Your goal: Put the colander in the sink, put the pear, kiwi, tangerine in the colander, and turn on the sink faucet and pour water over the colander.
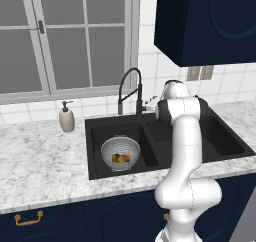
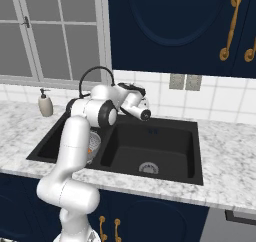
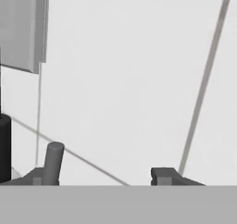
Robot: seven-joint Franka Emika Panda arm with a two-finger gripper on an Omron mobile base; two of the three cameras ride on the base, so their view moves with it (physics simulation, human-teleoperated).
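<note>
Colander (image 1: 120, 152) sat in the left basin of the sink (image 1: 98, 129), at lower middle of the left base view, its silver mesh bowl round and perforated, with orange and darker fruit lying in the bottom. The orange piece looked like the tangerine (image 1: 125, 158); the others were too small to name. As thin stamped metal it would likely feel light and stiff, and its two side handles or rim would be the places to grasp, though it seemed already placed.

Further left in that view a cream soap bottle (image 1: 66, 118) stood on the speckled marble counter (image 1: 40, 161), well apart from the work.

Moving right, the faucet (image 1: 131, 88) rose behind the divider between the basins: a thin black gooseneck, rigid and smooth, probably slippery to pinch. No stream showed from its spout. Its small side lever near the base, beside the robot's wrist, looked the sensible part to push, needing a light nudge rather than a grip.

In the hand view the gripper (image 3: 106, 172) faced a pale tiled wall, its two dark fingertips (image 3: 53, 163) standing well apart with the faucet's grey lever between them, against the left one. A black post at the left edge was likely the faucet stem.

At right in the right base view, the second basin lay bare with a round silver drain (image 2: 148, 168).
</note>
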